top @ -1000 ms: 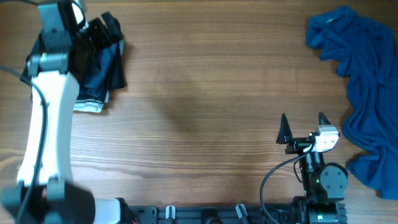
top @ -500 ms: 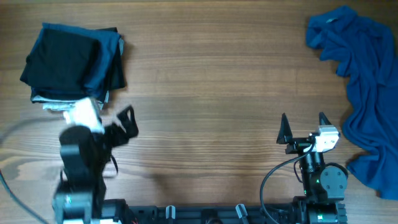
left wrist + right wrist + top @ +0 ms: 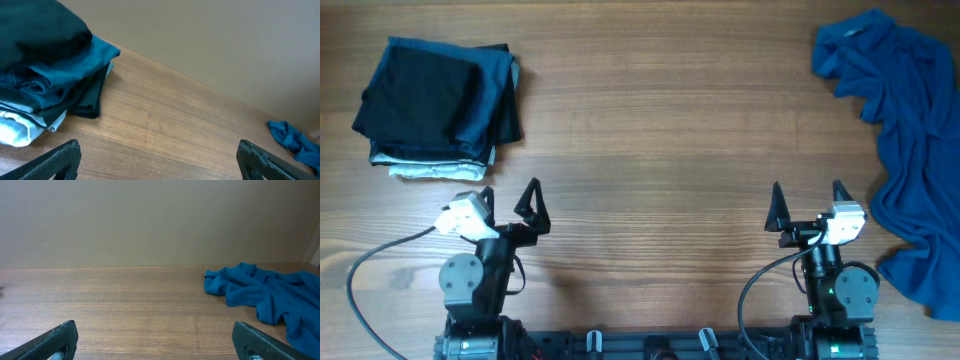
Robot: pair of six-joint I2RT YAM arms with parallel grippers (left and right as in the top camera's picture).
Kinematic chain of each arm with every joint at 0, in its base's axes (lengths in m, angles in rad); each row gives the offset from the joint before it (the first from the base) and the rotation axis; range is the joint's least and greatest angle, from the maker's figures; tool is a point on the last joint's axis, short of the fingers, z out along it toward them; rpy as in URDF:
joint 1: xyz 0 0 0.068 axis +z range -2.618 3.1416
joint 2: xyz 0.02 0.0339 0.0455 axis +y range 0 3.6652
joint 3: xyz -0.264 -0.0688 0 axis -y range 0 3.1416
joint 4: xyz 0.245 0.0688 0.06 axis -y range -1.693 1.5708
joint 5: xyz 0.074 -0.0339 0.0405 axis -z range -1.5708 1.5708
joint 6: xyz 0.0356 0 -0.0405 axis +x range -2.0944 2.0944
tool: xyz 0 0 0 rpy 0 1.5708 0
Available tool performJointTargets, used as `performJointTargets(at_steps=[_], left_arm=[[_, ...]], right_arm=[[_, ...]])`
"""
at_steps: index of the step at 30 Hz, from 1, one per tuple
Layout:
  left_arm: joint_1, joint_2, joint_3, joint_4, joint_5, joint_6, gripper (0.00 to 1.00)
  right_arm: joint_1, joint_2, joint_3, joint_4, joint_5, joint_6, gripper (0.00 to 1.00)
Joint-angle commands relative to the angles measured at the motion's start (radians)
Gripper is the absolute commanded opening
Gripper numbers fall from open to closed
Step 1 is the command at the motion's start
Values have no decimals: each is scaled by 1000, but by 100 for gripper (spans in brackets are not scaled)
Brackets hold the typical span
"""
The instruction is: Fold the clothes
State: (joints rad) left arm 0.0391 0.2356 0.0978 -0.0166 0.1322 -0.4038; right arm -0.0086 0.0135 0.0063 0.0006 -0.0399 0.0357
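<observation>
You have one brown wood-grain tabletop (image 3: 650, 120), flat, its grain running left to right across the overhead view, with darker streaks and a knot or two toward the front left. Behind its far edge, in both wrist views, you have one plain beige-grey wall (image 3: 225, 40), matt and unmarked, meeting the wood in a straight line. Along the near edge you have one black bar (image 3: 620, 345) carrying small pale clips, too small to tell in detail. At the far right of the right wrist view, one dark upright strip (image 3: 314, 240) stands against the wall; what it is cannot be told.
</observation>
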Motion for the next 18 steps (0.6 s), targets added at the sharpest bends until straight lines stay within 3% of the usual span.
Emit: performJointTargets(at_steps=[1, 11, 15, 18], left_arm=[[-4, -41, -55, 10, 15, -8, 100], [-5, -109, -92, -51, -35, 25, 100], [-39, -177, -92, -55, -56, 243, 100], [-58, -203, -92, -59, -105, 285, 100]], right_arm=[[-6, -9, -1, 5, 18, -10, 100], [-6, -9, -1, 5, 18, -9, 99], [-6, -9, -1, 5, 18, -10, 100], [-6, -9, -1, 5, 18, -9, 100]])
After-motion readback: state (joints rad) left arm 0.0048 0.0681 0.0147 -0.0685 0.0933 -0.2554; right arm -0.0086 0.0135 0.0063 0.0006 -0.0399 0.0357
